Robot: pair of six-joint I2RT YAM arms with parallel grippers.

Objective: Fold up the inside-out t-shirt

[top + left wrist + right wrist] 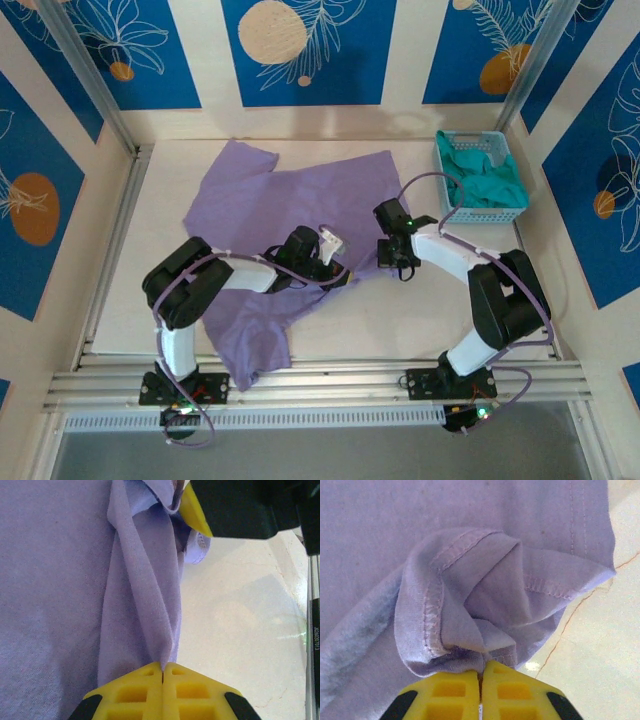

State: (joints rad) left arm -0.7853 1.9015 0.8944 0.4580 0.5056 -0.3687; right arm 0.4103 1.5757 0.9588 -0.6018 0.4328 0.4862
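Note:
The inside-out t-shirt (270,195), lavender, lies spread over the left and middle of the table, one part hanging towards the near edge. My left gripper (337,270) is at the shirt's right edge, shut on a long, taut fold of the cloth (145,610); the fingertips meet at the left gripper (162,667). My right gripper (385,260) is a short way to its right, closing on a bunched, stitched hem (460,605) of the t-shirt at the right gripper (481,664). One yellow finger of the right gripper (192,510) shows in the left wrist view.
A light blue basket (470,137) holding a teal-green garment (490,180) stands at the back right. Bare pale tabletop (430,310) lies to the right of the shirt. Metal rails (320,380) run along the near edge, and patterned walls close in the sides.

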